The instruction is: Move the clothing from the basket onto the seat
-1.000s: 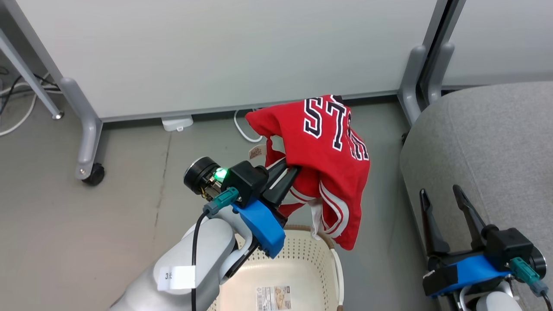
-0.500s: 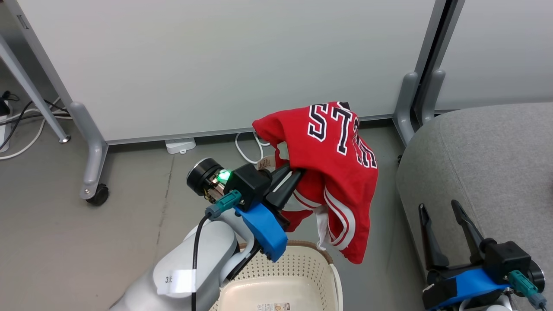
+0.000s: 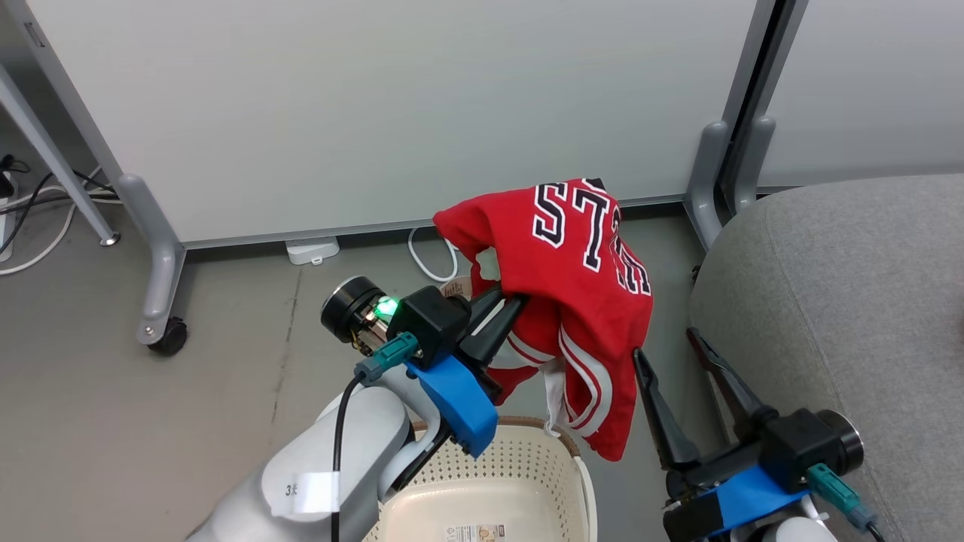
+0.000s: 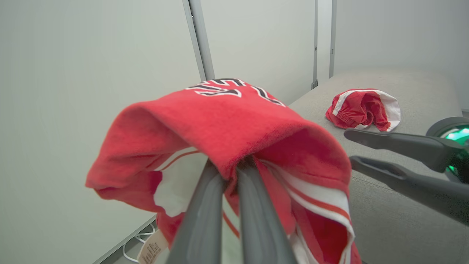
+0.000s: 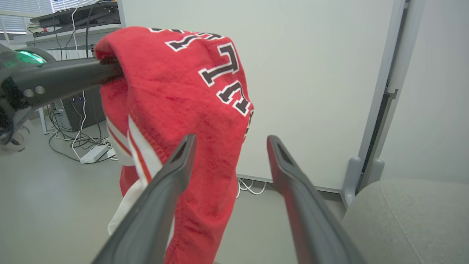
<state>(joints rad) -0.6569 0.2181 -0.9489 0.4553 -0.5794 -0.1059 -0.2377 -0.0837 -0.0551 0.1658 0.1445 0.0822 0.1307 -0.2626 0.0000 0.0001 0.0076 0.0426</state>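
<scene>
My left gripper is clamped tight on a fold of the red jersey. The left wrist view shows its two dark fingers pressed close together with cloth pinched between them. The jersey hangs in the air above and beyond the far right corner of the cream laundry basket, clear of its brown rim. Dark block letters outlined in white run across its top, and white stripes run down its lower part. A pale tag dangles below the fold. My right gripper has its fingers spread wide with nothing between them. One of them sits just beside the jersey's hanging hem, and I cannot tell whether it touches. The grey sofa seat lies to the right of the jersey, apart from it. In the left wrist view I see a second red garment with white panels, crumpled on that seat. A printed label lies on the basket's floor. A white partition panel on grey legs stands behind.
</scene>
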